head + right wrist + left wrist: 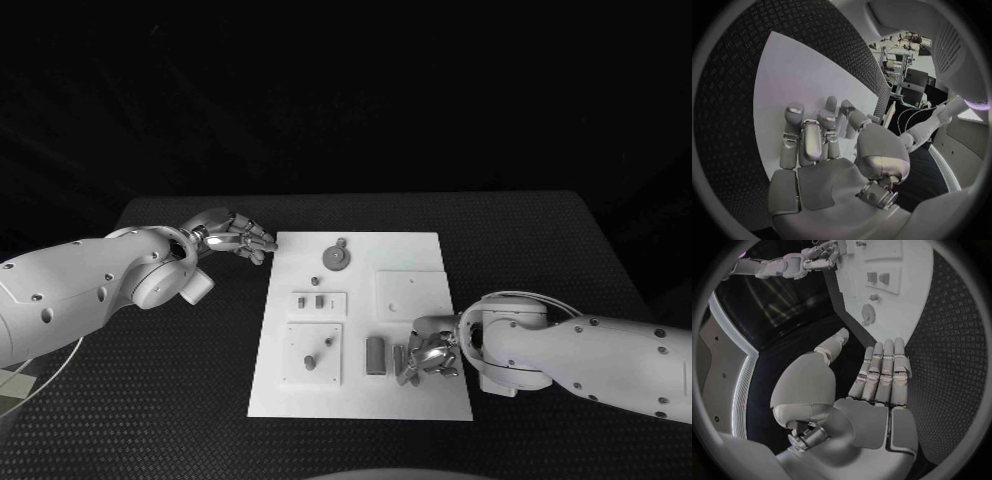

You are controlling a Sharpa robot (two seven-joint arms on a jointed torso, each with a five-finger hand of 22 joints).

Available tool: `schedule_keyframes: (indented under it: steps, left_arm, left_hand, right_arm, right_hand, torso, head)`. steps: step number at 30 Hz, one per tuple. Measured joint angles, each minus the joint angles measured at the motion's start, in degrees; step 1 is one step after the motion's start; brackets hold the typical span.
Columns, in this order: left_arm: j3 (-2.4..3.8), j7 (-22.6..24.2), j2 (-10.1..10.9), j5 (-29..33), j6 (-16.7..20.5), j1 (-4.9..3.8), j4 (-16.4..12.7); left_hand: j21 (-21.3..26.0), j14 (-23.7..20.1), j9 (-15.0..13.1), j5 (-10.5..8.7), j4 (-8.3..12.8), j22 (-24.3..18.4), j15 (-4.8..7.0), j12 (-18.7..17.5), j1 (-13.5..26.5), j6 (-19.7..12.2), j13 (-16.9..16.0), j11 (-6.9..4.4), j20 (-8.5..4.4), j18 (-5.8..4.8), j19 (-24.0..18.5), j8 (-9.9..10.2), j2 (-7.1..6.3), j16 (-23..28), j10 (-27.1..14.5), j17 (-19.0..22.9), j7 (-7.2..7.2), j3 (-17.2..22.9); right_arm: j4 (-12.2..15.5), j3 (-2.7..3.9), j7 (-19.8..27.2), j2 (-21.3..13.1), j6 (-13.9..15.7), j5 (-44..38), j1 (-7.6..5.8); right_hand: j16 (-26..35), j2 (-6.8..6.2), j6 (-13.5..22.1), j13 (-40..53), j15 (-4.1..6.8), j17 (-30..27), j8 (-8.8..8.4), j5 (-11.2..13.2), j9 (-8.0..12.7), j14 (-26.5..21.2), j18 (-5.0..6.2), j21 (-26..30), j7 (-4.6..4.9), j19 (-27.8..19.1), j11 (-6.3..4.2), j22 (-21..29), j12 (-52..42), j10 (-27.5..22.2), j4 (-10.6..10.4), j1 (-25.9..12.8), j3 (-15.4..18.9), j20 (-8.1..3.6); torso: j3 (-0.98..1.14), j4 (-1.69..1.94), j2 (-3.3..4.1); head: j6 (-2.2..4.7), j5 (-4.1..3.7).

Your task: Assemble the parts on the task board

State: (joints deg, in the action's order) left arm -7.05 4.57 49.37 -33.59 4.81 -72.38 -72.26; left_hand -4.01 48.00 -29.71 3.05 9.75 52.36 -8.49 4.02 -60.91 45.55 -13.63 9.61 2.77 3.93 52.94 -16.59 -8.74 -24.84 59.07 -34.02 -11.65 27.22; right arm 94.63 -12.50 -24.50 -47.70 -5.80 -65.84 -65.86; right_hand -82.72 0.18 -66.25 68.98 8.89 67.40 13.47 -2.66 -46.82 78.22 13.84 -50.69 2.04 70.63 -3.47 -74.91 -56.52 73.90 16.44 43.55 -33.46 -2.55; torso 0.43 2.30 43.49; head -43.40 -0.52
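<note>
Plainly, the task board (411,295) is a stiff white plate. Left hand (231,235) hovers just off its far left corner, fingers together, empty. Right hand (428,355) hovers over its near part, fingers curled; whether they pinch the slim part (400,361) beside the grey block (375,354) I cannot tell. Parts look light, rigid, slippery; pinch across their sides.

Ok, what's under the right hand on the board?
The right hand hovers over the task board near its front right. Beside it, a dark bar-shaped part is visible. Whatever sits beneath the palm and fingers is mostly covered, but a slim part shows at the fingertips.
</note>
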Motion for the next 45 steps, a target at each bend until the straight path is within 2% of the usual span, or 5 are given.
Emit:
schedule_keyframes:
  steps: [6,20,29,39,45]
  left_arm:
    - [0.0,0.0,0.0,0.0,-0.1,0.0,0.0]
    - [-0.01,0.0,0.0,0.0,-0.3,0.01,0.4]
    - [-0.02,0.3,0.0,0.2,0.1,0.01,0.8]
    - [-0.02,1.6,-1.8,8.5,1.4,0.02,2.8]
    - [-0.01,3.5,-3.9,13.2,3.1,0.02,6.5]
  left_hand:
    - [0.0,0.0,0.0,0.0,0.0,0.0,0.0,0.0,0.0,0.0,0.0,0.0,0.0,0.02,0.0,0.0,0.0,0.0,0.0,0.0,0.0,0.0]
    - [0.0,0.0,0.1,0.0,0.0,-0.1,0.0,0.0,0.0,0.0,0.0,0.0,0.0,-0.01,0.0,0.0,0.0,0.0,0.0,-0.1,0.0,0.0]
    - [0.0,0.0,0.1,0.0,0.0,0.0,0.0,0.0,0.0,0.0,0.0,0.0,0.0,-0.09,0.0,0.0,0.0,0.0,0.0,-0.1,0.0,0.0]
    - [0.0,0.0,0.1,0.0,0.0,-0.1,0.0,0.0,0.0,0.0,0.1,0.0,0.02,-0.39,0.0,-0.2,0.0,0.3,0.0,-0.2,0.0,0.0]
    - [0.0,-0.2,0.2,0.0,0.2,-0.7,0.22,0.0,0.1,0.2,0.5,-1.05,0.13,-0.41,-1.1,-0.5,1.73,1.3,-0.2,-0.2,2.26,-0.2]
  right_arm:
    - [0.2,-0.11,0.8,-0.5,1.0,0.2,0.13]
    - [1.9,-0.19,2.5,-4.3,5.4,1.2,0.54]
    - [1.6,0.9,7.0,-5.1,10.9,2.4,-1.07]
    - [-15.6,2.08,22.5,-0.2,19.5,13.3,-3.45]
    - [-26.9,4.74,29.4,4.4,22.0,20.0,-3.51]
  right_hand:
    - [0.0,-1.46,0.0,0.0,-0.01,-0.1,-0.21,0.0,-0.1,0.0,0.76,0.0,0.0,0.0,0.0,0.0,0.1,0.0,0.0,0.1,0.0,0.0]
    - [1.0,-9.98,0.2,-0.3,0.01,-2.3,-1.29,0.0,0.3,-0.9,1.0,0.7,0.16,-0.2,0.02,0.0,0.7,-0.2,-2.4,1.7,-1.3,0.21]
    - [2.6,-9.9,1.2,-0.4,-0.41,-5.3,-1.39,0.0,0.3,-2.3,0.92,1.1,0.55,-0.3,0.3,0.0,1.1,-0.7,-3.2,2.4,-1.7,0.3]
    - [12.7,-5.55,9.1,-3.9,-3.04,-13.2,-4.49,0.0,0.5,-10.7,0.63,8.0,3.44,-7.6,3.51,2.2,7.3,-8.5,-0.2,8.0,-1.8,2.85]
    - [20.3,-5.15,12.1,-8.9,-4.92,-16.6,-5.15,0.0,0.3,-14.9,0.79,13.5,5.65,-12.6,4.96,5.0,13.1,-13.4,-0.2,8.4,-1.8,5.17]
  torso:
    - [0.01,-0.03,0.0]
    - [0.02,-0.06,-0.01]
    - [0.02,-0.02,-0.07]
    - [-0.08,-0.03,-0.47]
    - [-0.18,0.05,-1.12]
  head:
    - [0.05,0.03]
    - [0.31,-0.07]
    - [1.08,-0.6]
    - [4.57,-0.73]
    - [7.75,-0.63]
